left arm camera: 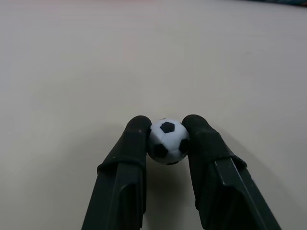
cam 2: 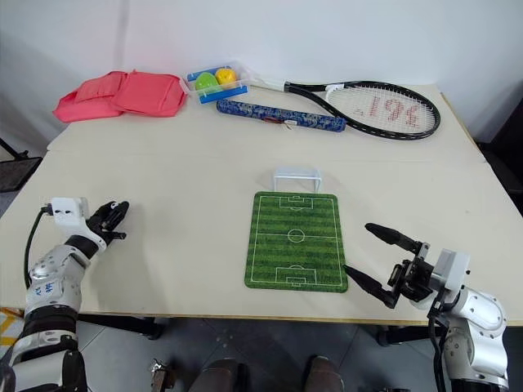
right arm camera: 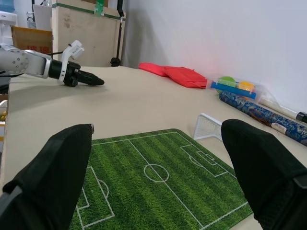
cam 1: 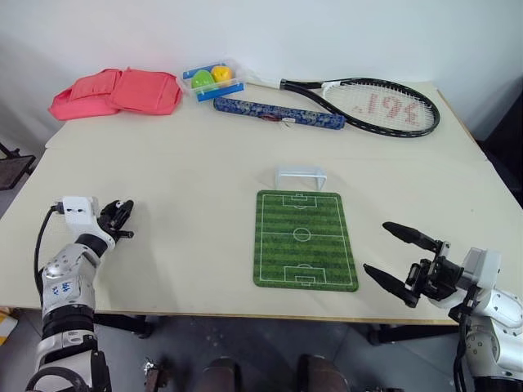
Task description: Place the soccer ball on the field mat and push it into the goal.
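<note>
Soccer ball is looking like glossy hard plastic, white with black patches, light glinting off it. Left gripper fingers are showing matt black rubbery plastic, slightly grainy. Table is reading as smooth matt beige laminate. Field mat is looking like printed matt rubber or foam with a fine grass texture. Goal is showing thin white plastic frame with pale mesh netting. Pink bags are looking like soft matt cloth. Racket frame is shining glossy black.
</note>
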`<move>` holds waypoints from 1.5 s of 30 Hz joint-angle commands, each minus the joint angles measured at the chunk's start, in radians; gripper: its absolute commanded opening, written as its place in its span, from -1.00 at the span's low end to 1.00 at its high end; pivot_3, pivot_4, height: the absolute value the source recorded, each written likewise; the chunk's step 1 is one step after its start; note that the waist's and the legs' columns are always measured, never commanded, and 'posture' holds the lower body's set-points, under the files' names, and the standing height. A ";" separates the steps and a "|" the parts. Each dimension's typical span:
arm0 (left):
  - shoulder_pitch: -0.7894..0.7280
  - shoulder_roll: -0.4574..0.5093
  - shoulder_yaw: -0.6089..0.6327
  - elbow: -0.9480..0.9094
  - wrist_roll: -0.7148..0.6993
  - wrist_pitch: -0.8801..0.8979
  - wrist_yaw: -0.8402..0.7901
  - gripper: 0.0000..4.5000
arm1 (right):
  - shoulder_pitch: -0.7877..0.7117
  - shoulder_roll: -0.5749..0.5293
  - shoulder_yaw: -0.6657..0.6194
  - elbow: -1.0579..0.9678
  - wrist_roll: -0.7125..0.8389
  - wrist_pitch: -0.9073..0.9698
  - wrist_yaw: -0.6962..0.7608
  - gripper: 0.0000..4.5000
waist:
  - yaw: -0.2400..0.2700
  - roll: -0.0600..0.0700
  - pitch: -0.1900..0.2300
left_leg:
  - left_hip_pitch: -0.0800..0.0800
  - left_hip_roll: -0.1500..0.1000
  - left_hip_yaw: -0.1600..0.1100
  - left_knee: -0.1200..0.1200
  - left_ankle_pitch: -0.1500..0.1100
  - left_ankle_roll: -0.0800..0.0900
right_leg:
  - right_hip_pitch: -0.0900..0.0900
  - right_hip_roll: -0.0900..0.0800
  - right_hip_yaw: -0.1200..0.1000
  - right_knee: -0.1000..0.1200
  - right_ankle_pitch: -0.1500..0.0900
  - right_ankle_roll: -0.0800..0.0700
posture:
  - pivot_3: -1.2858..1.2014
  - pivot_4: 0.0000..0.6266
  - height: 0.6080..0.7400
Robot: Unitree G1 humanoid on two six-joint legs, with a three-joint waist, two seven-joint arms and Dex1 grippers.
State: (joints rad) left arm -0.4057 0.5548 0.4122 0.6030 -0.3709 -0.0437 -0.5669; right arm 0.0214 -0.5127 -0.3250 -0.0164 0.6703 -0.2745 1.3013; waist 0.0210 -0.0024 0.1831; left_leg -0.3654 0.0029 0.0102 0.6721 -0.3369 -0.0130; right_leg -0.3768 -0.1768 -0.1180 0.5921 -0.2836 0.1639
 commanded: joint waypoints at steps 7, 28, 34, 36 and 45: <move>0.034 0.066 -0.380 -0.640 -0.104 0.219 -0.488 -0.47 | 0.028 -0.108 -0.113 0.112 0.048 -0.092 0.196 1.00 | 0.006 0.000 0.000 | -0.001 0.000 0.000 0.005 0.000 0.001 | 0.001 0.000 0.000 0.001 0.001 0.001 | 0.03 -0.52 1.00; -0.154 -0.270 -0.863 -0.478 0.292 0.226 -0.382 -0.47 | 0.229 -0.217 -0.224 0.123 0.071 -0.095 0.262 1.00 | 0.007 0.003 0.000 | -0.002 0.002 0.003 0.009 -0.001 0.002 | 0.002 0.003 0.005 -0.003 0.004 0.002 | 0.03 -0.52 1.00; -0.156 -0.287 -0.865 -0.465 0.306 0.218 -0.400 -0.47 | 0.254 -0.200 -0.212 0.065 0.062 -0.081 0.216 1.00 | 0.007 0.003 0.000 | -0.002 0.002 0.003 0.010 -0.001 0.002 | 0.002 0.003 0.005 -0.003 0.004 0.002 | 0.03 -0.52 1.00; -0.145 -0.288 -0.872 -0.476 0.308 0.220 -0.407 -0.47 | 0.254 -0.194 -0.206 0.049 0.053 -0.076 0.199 1.00 | 0.007 0.003 0.000 | -0.002 0.002 0.003 0.010 -0.001 0.002 | 0.002 0.003 0.005 -0.003 0.004 0.002 | 0.03 -0.52 1.00; -0.127 -0.304 -0.879 -0.484 0.308 0.242 -0.404 -0.47 | 0.251 -0.178 -0.195 0.013 0.025 -0.060 0.147 1.00 | 0.009 0.003 0.000 | -0.002 0.002 0.003 0.010 -0.001 0.002 | 0.002 0.003 0.005 -0.003 0.004 0.002 | 0.03 -0.52 1.00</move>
State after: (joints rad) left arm -0.5431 0.2575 -0.4511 0.1471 -0.0666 0.1930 -0.9617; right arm 0.2664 -0.6959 -0.5130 0.0226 0.6904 -0.3357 1.4581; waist 0.0296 0.0006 0.1831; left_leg -0.3676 0.0050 0.0128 0.6817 -0.3381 -0.0109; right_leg -0.3749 -0.1741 -0.1134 0.5896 -0.2794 0.1658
